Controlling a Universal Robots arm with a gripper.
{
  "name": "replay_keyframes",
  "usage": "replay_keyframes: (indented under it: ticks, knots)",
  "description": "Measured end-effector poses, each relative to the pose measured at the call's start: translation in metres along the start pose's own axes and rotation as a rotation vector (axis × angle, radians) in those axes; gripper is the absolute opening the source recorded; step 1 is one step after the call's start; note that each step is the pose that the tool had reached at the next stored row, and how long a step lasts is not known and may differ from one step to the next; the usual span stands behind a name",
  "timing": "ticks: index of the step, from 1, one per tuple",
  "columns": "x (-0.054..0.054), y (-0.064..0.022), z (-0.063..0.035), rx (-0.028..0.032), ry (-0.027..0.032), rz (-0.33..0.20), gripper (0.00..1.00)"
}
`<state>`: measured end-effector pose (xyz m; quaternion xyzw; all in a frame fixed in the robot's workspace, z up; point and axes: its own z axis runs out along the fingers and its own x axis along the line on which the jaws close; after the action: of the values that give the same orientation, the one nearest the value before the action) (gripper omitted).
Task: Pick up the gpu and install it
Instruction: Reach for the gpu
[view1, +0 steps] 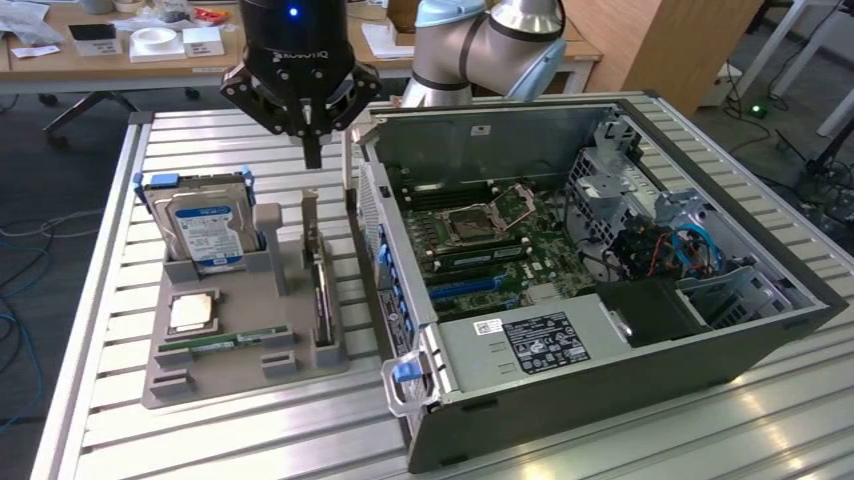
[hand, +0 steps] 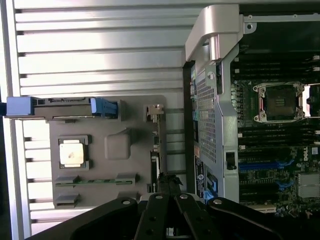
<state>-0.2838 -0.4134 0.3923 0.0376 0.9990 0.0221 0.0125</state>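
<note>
Closed, empty gripper hangs over the gpu
From the exterior view's left: hard drive, then the gpu edge-on in the grey tray slot, fingers pinched together above it, open computer case just beside.

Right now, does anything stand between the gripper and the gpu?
Nothing visible does. The shut gripper hangs over the gpu, which stands edge-on in the gray holder beside the open case; only air lies between them.
</note>
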Motion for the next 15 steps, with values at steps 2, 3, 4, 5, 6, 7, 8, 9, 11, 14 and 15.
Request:
replay_keyframes:
  ticks: [2,3,4,5,6,7,8,9,11,14,15]
  knots:
    - [-0.0001,-0.0016,-0.0001,0.0000,0.0000,0.000,0.11]
    - [-0.0002,-0.0024,-0.0001,-0.0001,-0.0001,0.000,0.11]
    - [-0.0003,-0.0033,-0.0001,-0.0001,0.0000,0.000,0.11]
    - [-0.0003,-0.0042,-0.0002,0.0000,0.0000,0.000,0.11]
    - [-0.0004,-0.0052,-0.0002,0.0000,0.0000,0.000,0.11]
    - [-0.0004,-0.0061,-0.0003,0.0000,0.0000,0.000,0.11]
    - [-0.0005,-0.0070,-0.0003,0.0000,0.0000,0.000,0.11]
    - [-0.0006,-0.0080,-0.0004,0.0000,0.0000,0.000,0.11]
    - [-0.0007,-0.0098,-0.0004,0.0000,0.0000,0.000,0.11]
    - [-0.0007,-0.0104,-0.0005,0.0000,0.0000,0.000,0.11]
    - [-0.0008,-0.0104,-0.0005,0.0000,0.0000,0.000,0.11]
